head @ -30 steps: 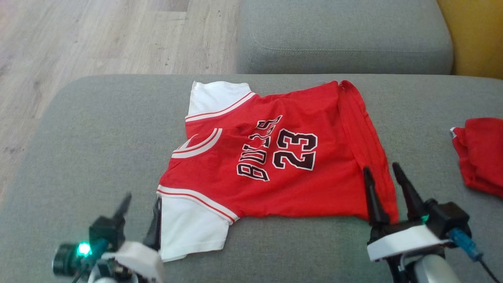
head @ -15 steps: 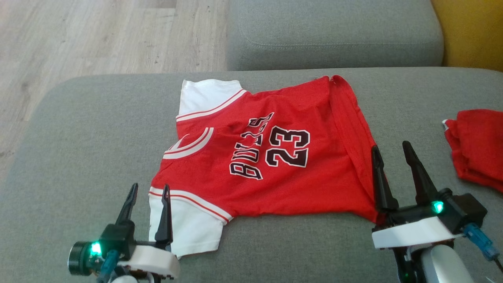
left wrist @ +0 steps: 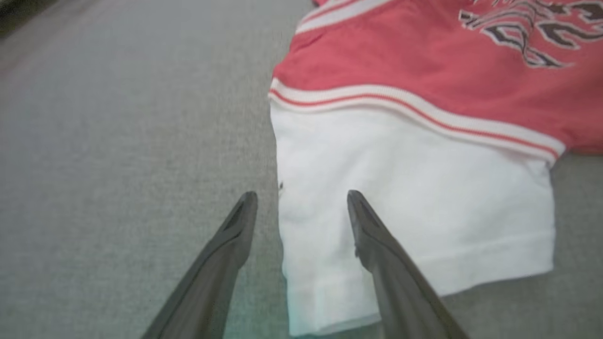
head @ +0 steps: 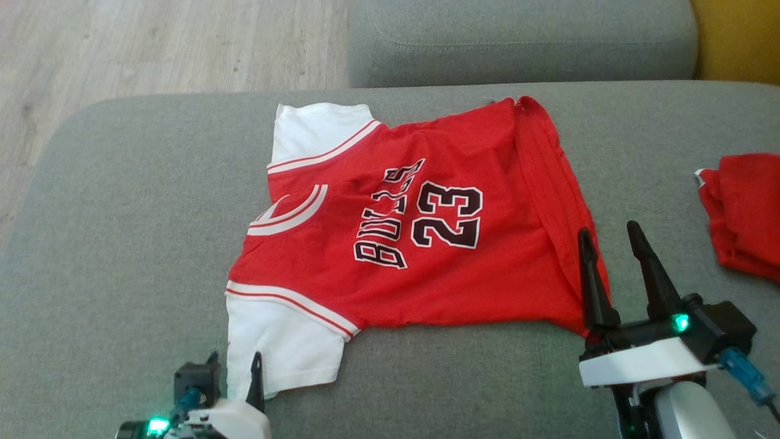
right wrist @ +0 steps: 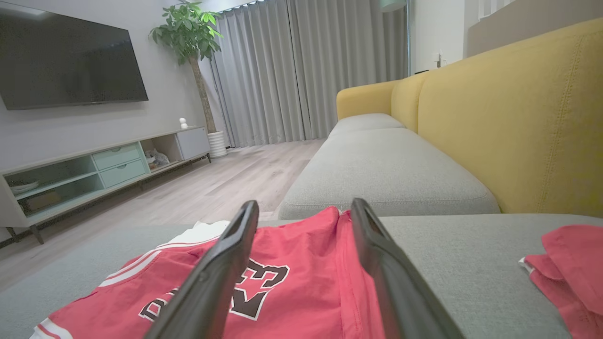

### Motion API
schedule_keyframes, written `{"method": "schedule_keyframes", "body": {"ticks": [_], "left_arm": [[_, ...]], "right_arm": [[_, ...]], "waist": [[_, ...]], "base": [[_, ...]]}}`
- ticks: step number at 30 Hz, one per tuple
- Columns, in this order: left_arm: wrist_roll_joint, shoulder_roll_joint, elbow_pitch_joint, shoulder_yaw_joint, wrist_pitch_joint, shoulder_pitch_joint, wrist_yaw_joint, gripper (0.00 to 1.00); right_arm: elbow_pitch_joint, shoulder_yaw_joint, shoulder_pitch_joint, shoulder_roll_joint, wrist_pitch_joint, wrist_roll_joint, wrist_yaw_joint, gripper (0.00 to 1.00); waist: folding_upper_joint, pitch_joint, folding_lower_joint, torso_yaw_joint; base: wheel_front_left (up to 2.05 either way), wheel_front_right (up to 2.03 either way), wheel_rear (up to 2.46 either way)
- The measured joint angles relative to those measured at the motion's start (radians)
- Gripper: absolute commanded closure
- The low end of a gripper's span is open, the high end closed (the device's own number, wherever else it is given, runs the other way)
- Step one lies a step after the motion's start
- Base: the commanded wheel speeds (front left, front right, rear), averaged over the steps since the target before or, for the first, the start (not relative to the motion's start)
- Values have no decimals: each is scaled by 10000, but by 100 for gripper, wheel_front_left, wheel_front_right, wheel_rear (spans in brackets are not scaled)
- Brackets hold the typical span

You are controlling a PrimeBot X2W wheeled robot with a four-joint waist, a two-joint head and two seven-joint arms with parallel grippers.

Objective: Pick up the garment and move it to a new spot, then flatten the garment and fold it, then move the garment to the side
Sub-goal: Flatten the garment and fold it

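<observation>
Count: one red shirt (head: 414, 244) with white sleeves, one crumpled red cloth (head: 743, 213), two grippers. The shirt is lying flat mid-cushion (head: 122, 244), collar pointing to 9 o'clock. The left gripper (left wrist: 301, 195) is hovering at the shirt's 7 o'clock, jaws gaping wide, gripping nothing, fingers straddling the near sleeve's edge; contact unclear. The right gripper (head: 609, 228) is sitting at 4 o'clock, equally wide, empty, flanking the hem. The cloth is lying apart at 3 o'clock.
</observation>
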Motion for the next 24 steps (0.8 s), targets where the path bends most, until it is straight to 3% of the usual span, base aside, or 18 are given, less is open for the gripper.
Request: {"method": "schedule_keyframes", "body": {"ticks": [11,12,13,14,20,24], "left_arm": [[-395,-46,75,46,794,-87,23,0],[-401,-44,58,35,901,-99,-6,16],[-449,-40,29,17,1024,-107,-88,67],[-537,-31,-12,17,1127,-124,-167,100],[-660,-19,-293,-86,1266,-125,-328,100],[-512,-12,-773,-12,552,-38,-115,100]], "right_arm": [[128,-33,-58,0,0,2,-2,0],[153,-33,-58,0,0,2,-2,0],[169,-35,-58,0,0,2,0,0],[207,-36,-66,0,0,2,-2,0],[1300,-514,-78,13,25,-272,-2,0],[2426,-1041,-79,15,477,-644,0,0]], "waist": [[0,244,-1,-35],[0,248,-1,-43],[0,251,-1,-53],[0,252,-1,-62],[0,161,-1,-98],[0,73,-1,-92]], "base": [[0,0,0],[0,0,0],[0,0,0],[0,0,0],[0,0,0],[0,0,0]]}}
